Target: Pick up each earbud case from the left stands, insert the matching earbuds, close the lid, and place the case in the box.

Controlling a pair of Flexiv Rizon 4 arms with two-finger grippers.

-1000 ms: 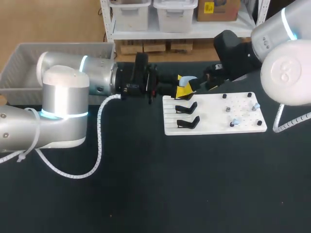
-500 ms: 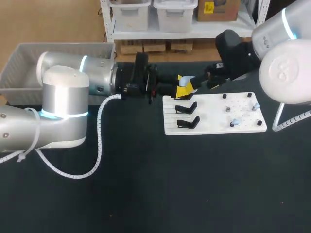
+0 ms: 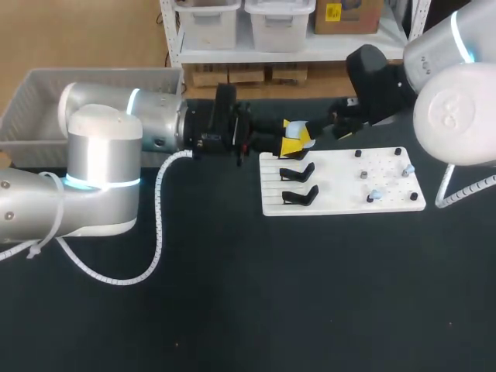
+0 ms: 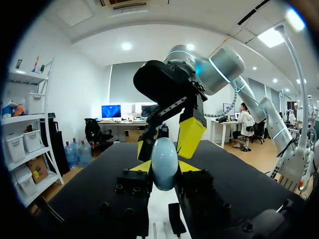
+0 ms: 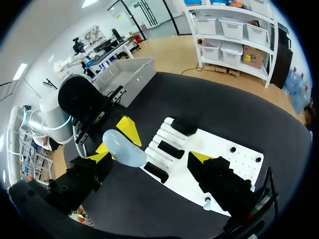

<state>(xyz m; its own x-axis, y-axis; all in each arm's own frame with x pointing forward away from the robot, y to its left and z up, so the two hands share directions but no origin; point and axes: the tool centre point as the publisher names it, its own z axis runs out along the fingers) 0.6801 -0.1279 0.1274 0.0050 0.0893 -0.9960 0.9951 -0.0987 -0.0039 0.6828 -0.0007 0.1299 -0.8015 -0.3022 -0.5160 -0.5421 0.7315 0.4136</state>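
Holding the pale blue earbud case (image 4: 164, 155) clamped between its fingers above the white board's (image 3: 341, 204) far corner, the left gripper (image 4: 164, 168) has 1 case lifted. The right gripper (image 5: 149, 157) stands spread wide beside it. Earbuds (image 3: 374, 194) sit on pegs, so inserting, closing and boxing remain.

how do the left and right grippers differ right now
The left gripper is shut on the pale blue earbud case; the right gripper has its fingers wide apart, holding nothing. The left gripper reaches in from the left, the right gripper from the right. Both have yellow tips and sit near the white board's far edge.
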